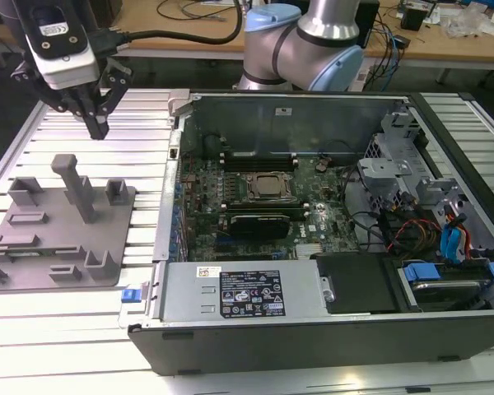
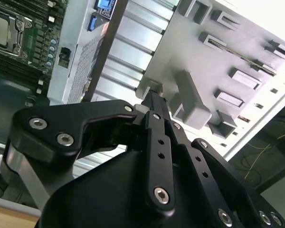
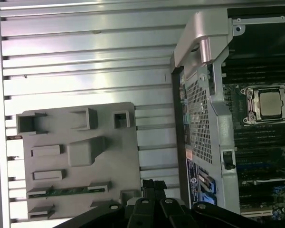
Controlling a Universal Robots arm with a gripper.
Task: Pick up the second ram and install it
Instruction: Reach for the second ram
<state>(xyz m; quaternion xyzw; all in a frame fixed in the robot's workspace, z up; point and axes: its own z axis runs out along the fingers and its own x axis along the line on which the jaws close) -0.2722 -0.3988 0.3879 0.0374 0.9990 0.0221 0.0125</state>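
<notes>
The second ram (image 3: 69, 191) is a thin green stick lying in a slot holder on the grey fixture plate (image 3: 57, 128), near the plate's edge; it appears as a thin strip (image 2: 247, 56) in the second wrist view. My gripper (image 1: 99, 129) hangs above the far edge of the fixture plate (image 1: 62, 263) at the exterior view's left. It is shut, fingertips together, with nothing between them. Both wrist views show the closed black fingers (image 3: 148, 184) (image 2: 154, 99) over the plate's corner, apart from the ram.
An open computer case (image 1: 173, 189) lies at the exterior view's right of the plate, with motherboard, silver CPU socket (image 1: 267, 188), long black memory slots (image 1: 259, 158), power supply (image 1: 247, 292) and drive cage with cables (image 1: 445, 230). The arm's base (image 1: 300, 45) stands behind the case.
</notes>
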